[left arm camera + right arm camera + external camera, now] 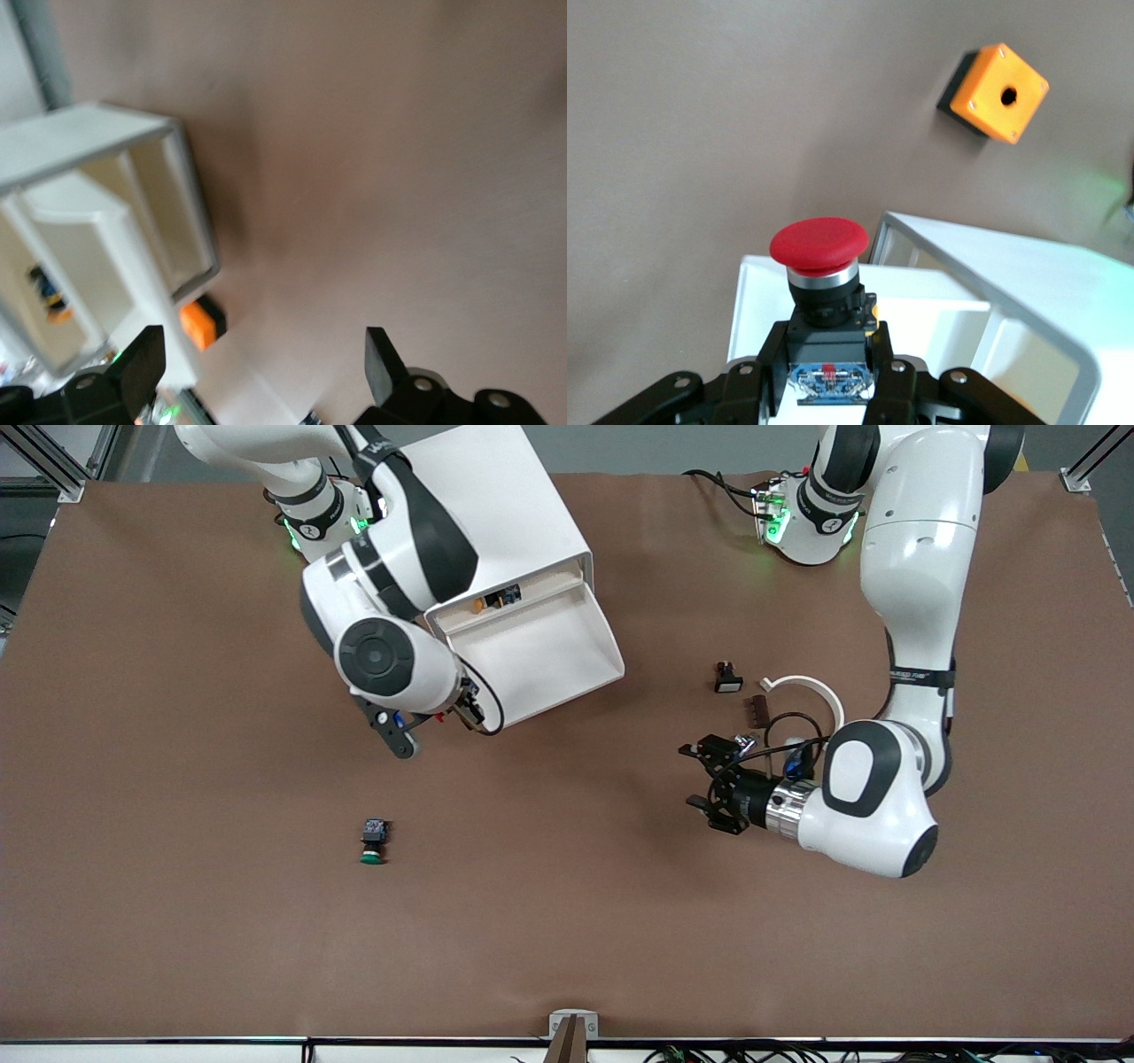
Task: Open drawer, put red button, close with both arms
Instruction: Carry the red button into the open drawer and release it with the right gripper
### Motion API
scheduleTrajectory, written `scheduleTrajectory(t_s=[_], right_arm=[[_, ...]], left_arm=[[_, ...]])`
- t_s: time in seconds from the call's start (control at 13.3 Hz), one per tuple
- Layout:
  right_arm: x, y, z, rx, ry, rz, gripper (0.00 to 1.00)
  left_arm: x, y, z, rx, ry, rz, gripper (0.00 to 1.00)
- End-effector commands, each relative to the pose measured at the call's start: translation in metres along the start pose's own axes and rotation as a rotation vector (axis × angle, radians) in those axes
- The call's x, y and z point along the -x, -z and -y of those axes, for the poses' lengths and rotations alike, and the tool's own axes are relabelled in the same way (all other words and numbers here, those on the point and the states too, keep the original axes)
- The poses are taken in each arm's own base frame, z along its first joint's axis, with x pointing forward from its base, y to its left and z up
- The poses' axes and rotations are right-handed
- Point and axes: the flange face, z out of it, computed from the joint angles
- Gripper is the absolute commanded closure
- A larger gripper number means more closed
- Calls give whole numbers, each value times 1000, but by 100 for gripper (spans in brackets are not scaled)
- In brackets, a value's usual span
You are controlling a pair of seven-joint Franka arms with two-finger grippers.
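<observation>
A: R gripper (pixel 824 376)?
B: Jaws clamped on small round red-capped push button (pixel 819 266), over pulled-out cream-white plastic drawer (pixel 540 657), near tabletop's robot-side edge.
A: L gripper (pixel 700 779)?
B: Jaws apart, empty, moving.

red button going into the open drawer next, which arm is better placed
The right. The right gripper already holds the red button by the pulled-out drawer. The left gripper is open, holding nothing, over bare table toward its own end.
</observation>
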Motion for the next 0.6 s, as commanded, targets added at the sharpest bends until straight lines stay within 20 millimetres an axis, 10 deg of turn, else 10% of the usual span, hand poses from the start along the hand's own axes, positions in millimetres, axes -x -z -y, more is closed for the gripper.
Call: scheduleTrajectory(t_s=[0.0, 0.53], right_arm=[[26, -17, -2, -38, -113, 11, 88], [96, -68, 15, -211, -239, 15, 86]], left_arm=[[-20, 23, -5, 64, -88, -76, 1], [-13, 57, 22, 121, -403, -174, 1]])
